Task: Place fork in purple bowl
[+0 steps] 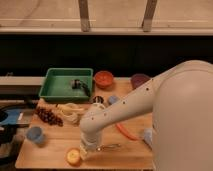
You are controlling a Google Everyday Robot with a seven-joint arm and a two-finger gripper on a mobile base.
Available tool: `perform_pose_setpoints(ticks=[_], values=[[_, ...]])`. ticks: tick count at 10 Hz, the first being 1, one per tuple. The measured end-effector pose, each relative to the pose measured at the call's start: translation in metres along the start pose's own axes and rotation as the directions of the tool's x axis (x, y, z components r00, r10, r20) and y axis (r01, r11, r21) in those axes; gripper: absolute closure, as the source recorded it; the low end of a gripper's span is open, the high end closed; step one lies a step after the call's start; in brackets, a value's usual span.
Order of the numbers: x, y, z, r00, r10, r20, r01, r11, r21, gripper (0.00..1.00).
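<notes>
The fork (109, 147) is a thin silver piece lying on the wooden table (50, 150) near the front edge. My gripper (88, 148) hangs at the end of the white arm (125, 107), low over the table, just left of the fork's end; it looks open and holds nothing. The purple bowl (140, 79) stands at the back right, partly behind the arm and far from the gripper.
An orange-red bowl (104, 78) and a green tray (67, 83) stand at the back. Grapes (48, 116), a banana (70, 113) and a blue cup (35, 135) lie to the left. A round yellow fruit (73, 157) sits beside the gripper. An orange carrot (126, 132) lies right of the fork.
</notes>
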Motion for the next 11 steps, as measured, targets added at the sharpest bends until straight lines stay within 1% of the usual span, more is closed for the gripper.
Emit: perform_pose_setpoints(ticks=[3, 4, 5, 6, 7, 8, 9, 10, 11], values=[[-0.003, 0.0, 0.008, 1.0, -0.002, -0.016, 0.002, 1.0, -0.007, 0.39], [-0.004, 0.0, 0.011, 1.0, -0.002, -0.026, 0.002, 1.0, -0.003, 0.39], [-0.006, 0.001, 0.014, 0.999, 0.011, -0.043, -0.01, 1.0, 0.023, 0.39], [-0.008, 0.002, 0.017, 0.998, 0.017, -0.054, -0.014, 0.998, 0.055, 0.39], [-0.011, 0.005, 0.02, 0.998, 0.016, -0.064, -0.011, 0.997, 0.08, 0.39], [-0.012, 0.002, 0.023, 0.997, 0.025, -0.071, -0.019, 0.996, 0.086, 0.4], [-0.013, 0.002, 0.025, 0.997, 0.029, -0.076, -0.022, 0.996, 0.091, 0.45], [-0.014, 0.003, 0.026, 0.996, 0.029, -0.079, -0.021, 0.995, 0.095, 0.52], [-0.013, 0.002, 0.027, 0.996, 0.033, -0.081, -0.025, 0.995, 0.099, 0.62]])
